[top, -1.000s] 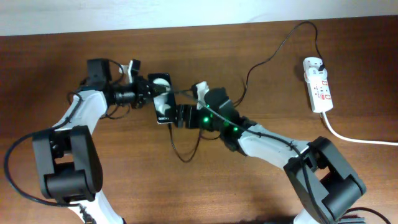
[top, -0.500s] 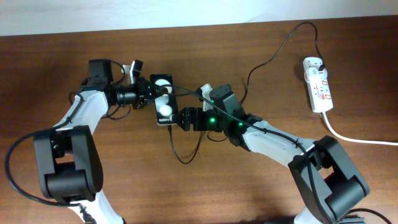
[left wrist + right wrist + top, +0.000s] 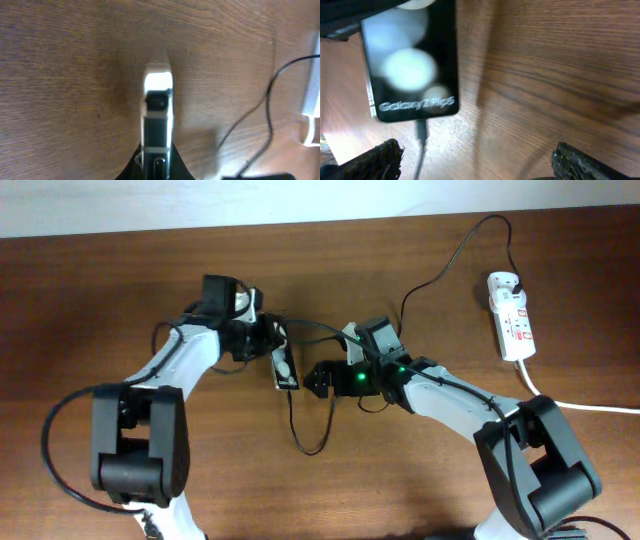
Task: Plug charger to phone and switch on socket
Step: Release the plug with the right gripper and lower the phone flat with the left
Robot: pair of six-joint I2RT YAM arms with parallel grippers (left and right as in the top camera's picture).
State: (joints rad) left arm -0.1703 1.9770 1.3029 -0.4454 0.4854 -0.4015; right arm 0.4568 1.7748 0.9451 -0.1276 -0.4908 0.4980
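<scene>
The phone (image 3: 287, 368) is a black slab, tilted up on its edge near the table's middle. My left gripper (image 3: 271, 344) is shut on its far end. In the left wrist view the phone (image 3: 158, 115) shows edge-on between the fingers (image 3: 157, 169). The right wrist view shows the phone's face (image 3: 410, 60) with white spots and lettering. The charger's connector (image 3: 421, 131) sits in the phone's lower end. The black charger cable (image 3: 310, 448) loops below the phone and runs up to the socket (image 3: 513, 315). My right gripper (image 3: 318, 378) is open and empty, just right of the phone (image 3: 485, 165).
The socket's thick white cord (image 3: 570, 402) runs off the right edge. The charger cable crosses under the right gripper and arcs along the back of the table (image 3: 455, 255). A light wall strip borders the table's far edge.
My left arm moved right with the phone and turned it onto its edge. My right gripper drew back to the right, away from the phone's lower end.
</scene>
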